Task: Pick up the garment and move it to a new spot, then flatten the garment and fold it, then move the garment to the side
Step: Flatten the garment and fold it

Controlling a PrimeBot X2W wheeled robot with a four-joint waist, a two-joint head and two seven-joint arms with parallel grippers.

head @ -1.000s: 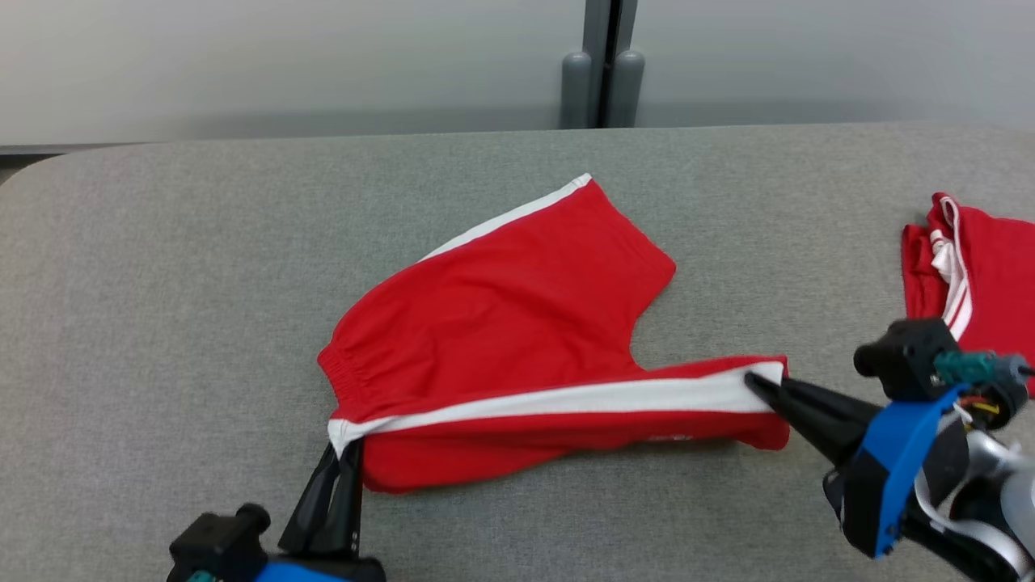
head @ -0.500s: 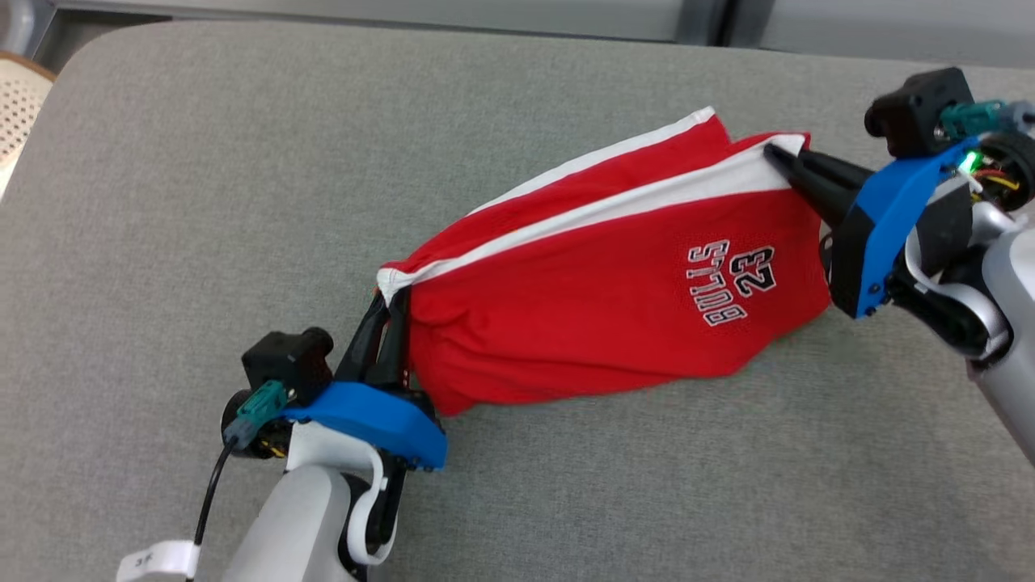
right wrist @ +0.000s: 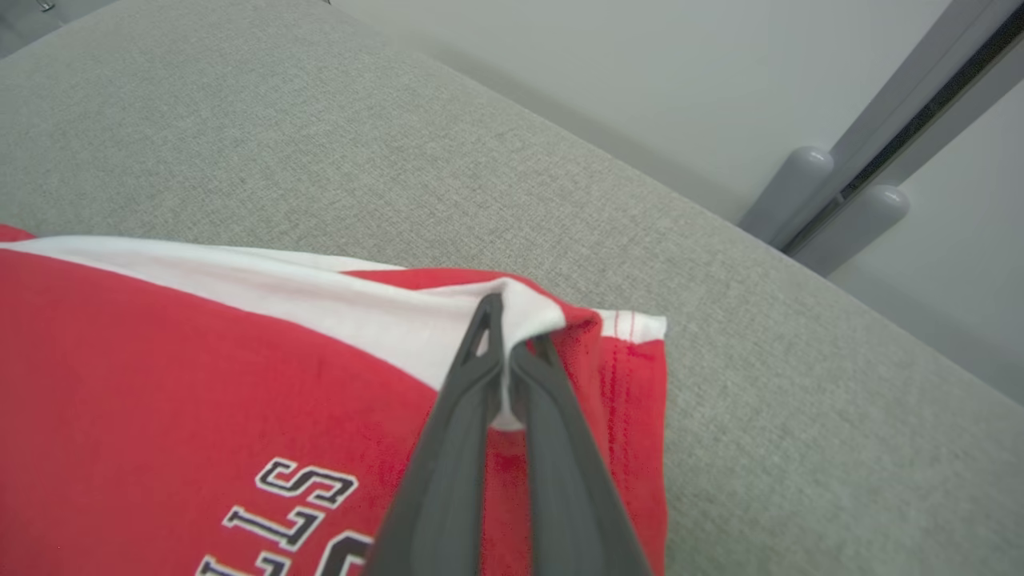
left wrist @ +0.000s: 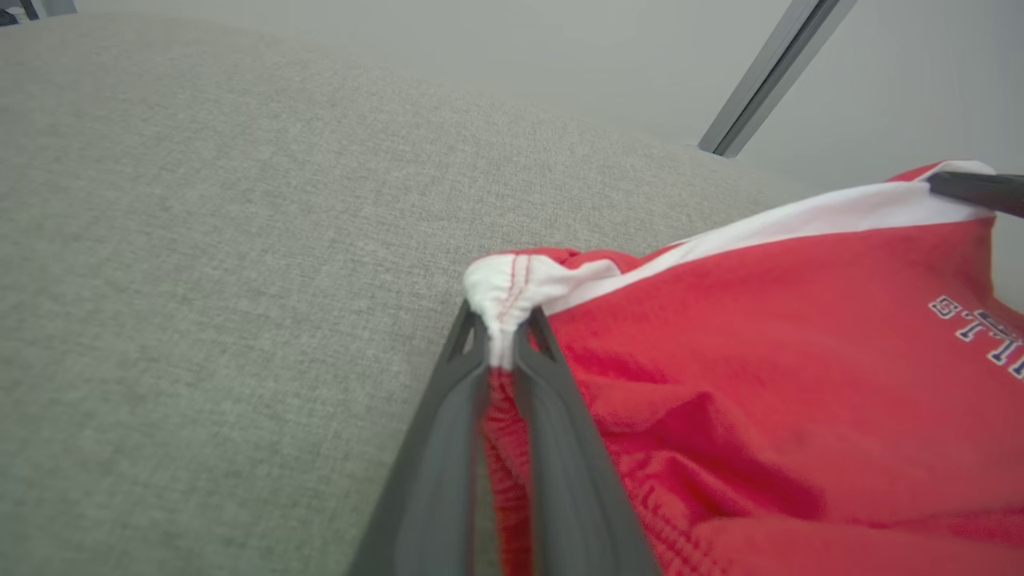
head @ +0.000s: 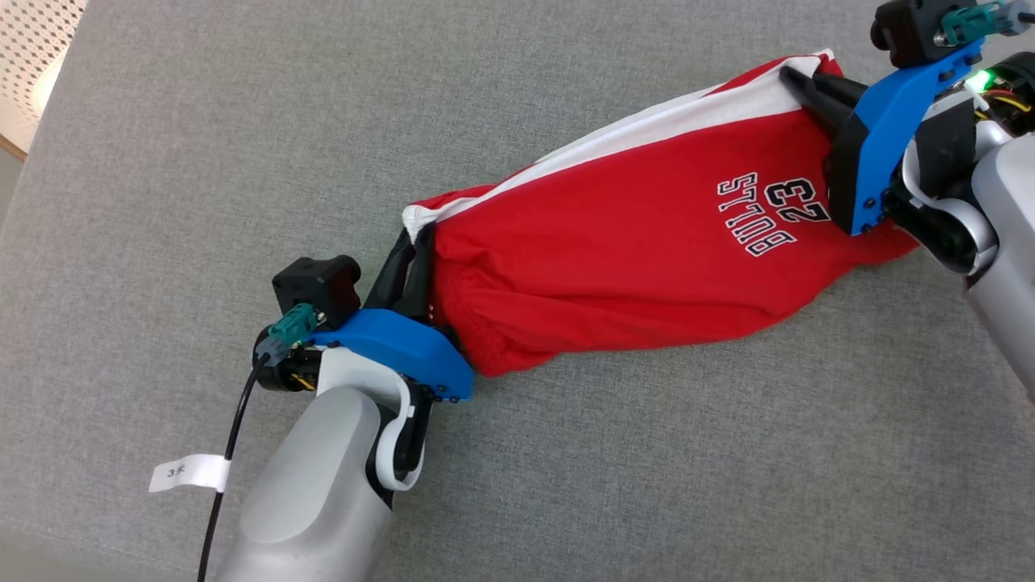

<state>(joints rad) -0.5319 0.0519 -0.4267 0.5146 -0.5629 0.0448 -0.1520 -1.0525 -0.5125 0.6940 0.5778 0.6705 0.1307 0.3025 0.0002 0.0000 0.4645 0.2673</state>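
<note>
The garment [head: 631, 259] is a pair of red shorts with a white side stripe and a printed "BULLS 23" mark. It lies stretched between my two grippers on the grey padded table [head: 202, 162]. My left gripper [head: 414, 234] is shut on the white waistband corner, seen close in the left wrist view as the garment [left wrist: 760, 360] pinched at the left gripper [left wrist: 500, 324]. My right gripper [head: 796, 81] is shut on the white-striped leg hem, and the right wrist view shows the garment [right wrist: 200, 360] bunched in the right gripper [right wrist: 508, 320].
A pale perforated object [head: 44, 56] sits beyond the table's upper left corner. A grey post [right wrist: 872, 160] with rounded feet stands by the pale wall behind the table. A tagged black cable [head: 230, 453] runs along my left forearm.
The camera has tilted down and shifted. Both grippers have lowered the garment to the table and turned it over, so the printed side faces up, stretched between them.
</note>
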